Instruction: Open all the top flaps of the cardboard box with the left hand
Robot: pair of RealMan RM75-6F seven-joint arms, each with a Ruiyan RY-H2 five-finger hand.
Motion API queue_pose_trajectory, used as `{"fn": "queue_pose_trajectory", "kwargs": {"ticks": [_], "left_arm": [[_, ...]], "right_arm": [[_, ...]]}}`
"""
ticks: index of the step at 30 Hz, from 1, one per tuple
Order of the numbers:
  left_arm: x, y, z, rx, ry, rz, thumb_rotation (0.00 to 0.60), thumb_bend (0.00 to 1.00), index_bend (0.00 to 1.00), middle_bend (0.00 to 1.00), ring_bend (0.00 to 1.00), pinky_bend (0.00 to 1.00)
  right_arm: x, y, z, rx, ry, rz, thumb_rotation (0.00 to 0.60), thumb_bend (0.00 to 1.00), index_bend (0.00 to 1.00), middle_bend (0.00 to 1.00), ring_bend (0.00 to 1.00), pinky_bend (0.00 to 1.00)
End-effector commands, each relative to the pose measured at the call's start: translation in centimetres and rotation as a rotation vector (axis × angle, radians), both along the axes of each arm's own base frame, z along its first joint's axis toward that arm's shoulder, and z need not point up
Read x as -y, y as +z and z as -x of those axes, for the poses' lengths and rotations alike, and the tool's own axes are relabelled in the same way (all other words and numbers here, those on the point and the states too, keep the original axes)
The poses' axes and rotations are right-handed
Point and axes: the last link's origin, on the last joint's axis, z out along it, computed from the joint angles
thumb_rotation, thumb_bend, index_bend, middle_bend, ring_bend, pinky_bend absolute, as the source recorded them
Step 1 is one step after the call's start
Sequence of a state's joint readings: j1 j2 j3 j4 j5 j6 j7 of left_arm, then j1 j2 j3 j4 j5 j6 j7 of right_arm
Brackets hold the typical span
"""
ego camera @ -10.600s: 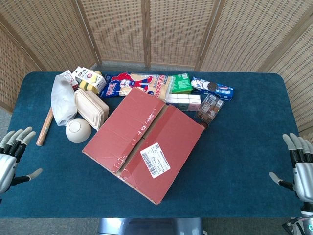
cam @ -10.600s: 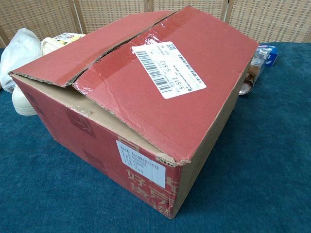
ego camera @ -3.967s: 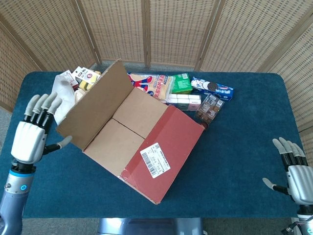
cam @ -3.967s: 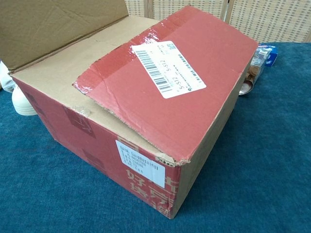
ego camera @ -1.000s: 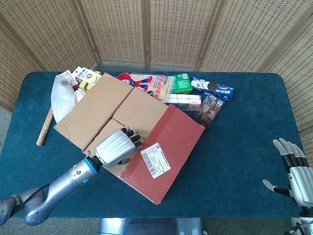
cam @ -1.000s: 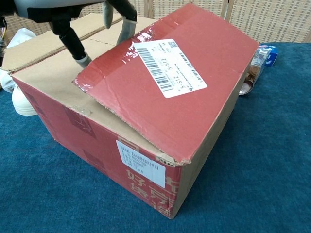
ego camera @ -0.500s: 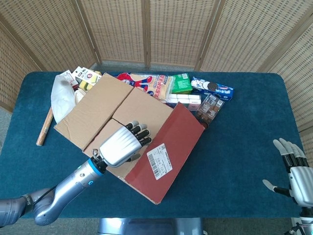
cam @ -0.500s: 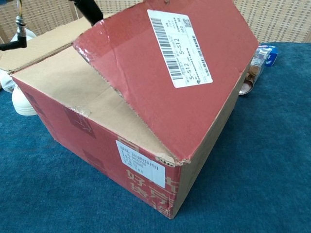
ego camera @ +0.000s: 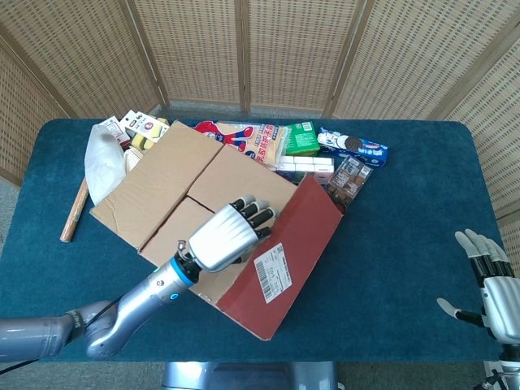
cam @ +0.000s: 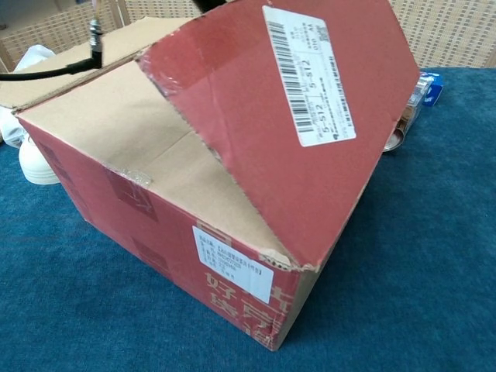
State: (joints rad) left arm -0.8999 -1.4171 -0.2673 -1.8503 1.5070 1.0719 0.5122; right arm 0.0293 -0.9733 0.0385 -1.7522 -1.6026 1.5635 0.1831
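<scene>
left hand (ego camera: pixel 227 236) under cardboard box's (ego camera: pixel 162 191) raised flap (ego camera: pixel 284 260)

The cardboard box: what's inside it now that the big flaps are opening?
Nothing visible yet. Under the raised red flap of the cardboard box, two plain inner flaps lie shut, covering the contents. The left hand lifts the red flap.

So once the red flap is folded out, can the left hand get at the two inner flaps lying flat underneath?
Probably yes. The left hand is already over the inner flaps, which lie flat and bare with nothing on them. Only the half-raised red flap stands beside them, still leaning left over the box.
</scene>
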Motion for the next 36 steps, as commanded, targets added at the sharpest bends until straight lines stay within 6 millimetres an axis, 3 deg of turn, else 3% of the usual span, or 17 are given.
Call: {"fn": "queue_pose_trajectory", "kwargs": {"ticks": [1, 7, 15, 24, 36], "left_arm": [[0.3, -0.4, -1.1, 0.030, -0.033, 0.001, 0.600, 0.24, 0.39, 0.28, 0.31, 0.36], [0.8, -0.5, -2.1, 0.086, -0.075, -0.019, 0.600, 0.24, 0.39, 0.24, 0.30, 0.35], [0.6, 0.3, -1.9, 0.110, -0.096, -0.050, 0.600, 0.24, 0.39, 0.22, 0.29, 0.36], [1.1, -0.8, -3.2, 0.153, -0.102, -0.014, 0.600, 0.24, 0.35, 0.14, 0.26, 0.34], [2.7, -2.7, -6.3, 0.304, -0.180, 0.029, 0.600, 0.23, 0.26, 0.04, 0.22, 0.33]], "right_arm": [[0.0, 0.1, 0.0, 0.001, 0.001, 0.000, 0.600, 0.00, 0.00, 0.00, 0.00, 0.00], [-0.1, 0.2, 0.0, 0.010, 0.007, 0.000, 0.600, 0.00, 0.00, 0.00, 0.00, 0.00], [-0.1, 0.0, -0.1, 0.004, 0.013, -0.009, 0.600, 0.00, 0.00, 0.00, 0.00, 0.00], [-0.1, 0.0, -0.1, 0.003, 0.009, -0.007, 0.600, 0.00, 0.00, 0.00, 0.00, 0.00], [-0.1, -0.1, -0.1, 0.003, 0.007, -0.015, 0.600, 0.00, 0.00, 0.00, 0.00, 0.00]]}}
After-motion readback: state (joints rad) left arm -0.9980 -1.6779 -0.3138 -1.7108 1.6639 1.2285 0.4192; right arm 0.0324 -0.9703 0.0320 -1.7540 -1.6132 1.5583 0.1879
